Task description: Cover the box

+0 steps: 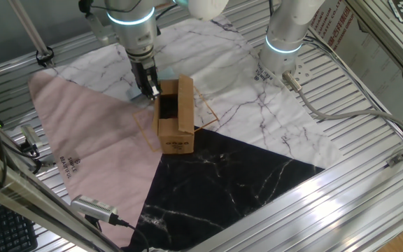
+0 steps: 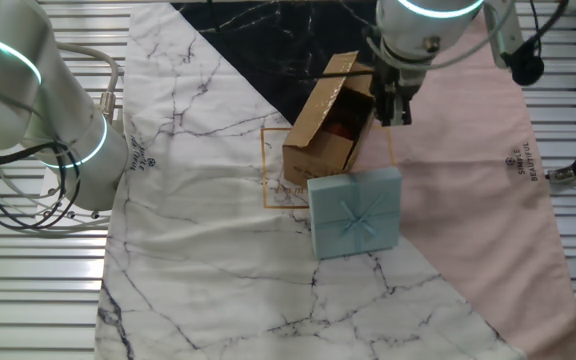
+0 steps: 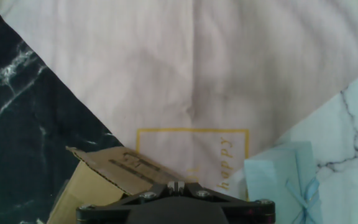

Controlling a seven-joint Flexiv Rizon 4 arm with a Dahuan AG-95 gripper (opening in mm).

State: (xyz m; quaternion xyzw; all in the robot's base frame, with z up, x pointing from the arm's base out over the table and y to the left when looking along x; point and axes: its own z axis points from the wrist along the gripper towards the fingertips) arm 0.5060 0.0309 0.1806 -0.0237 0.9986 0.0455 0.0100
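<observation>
Cardboard: one box (image 1: 174, 115) (flaps up) | one blue gift box (image 2: 356, 212) | jaws (image 1: 149, 89): gap unclear

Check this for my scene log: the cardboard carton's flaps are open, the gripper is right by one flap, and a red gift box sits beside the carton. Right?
Not quite. The gift box is light blue, not red, as the other fixed view shows. The rest holds: the cardboard carton has its flaps open and the gripper is right by one flap.

A pale blue gift box (image 2: 356, 212) stands just beside the box (image 2: 330, 118); its other sides lie open.
</observation>
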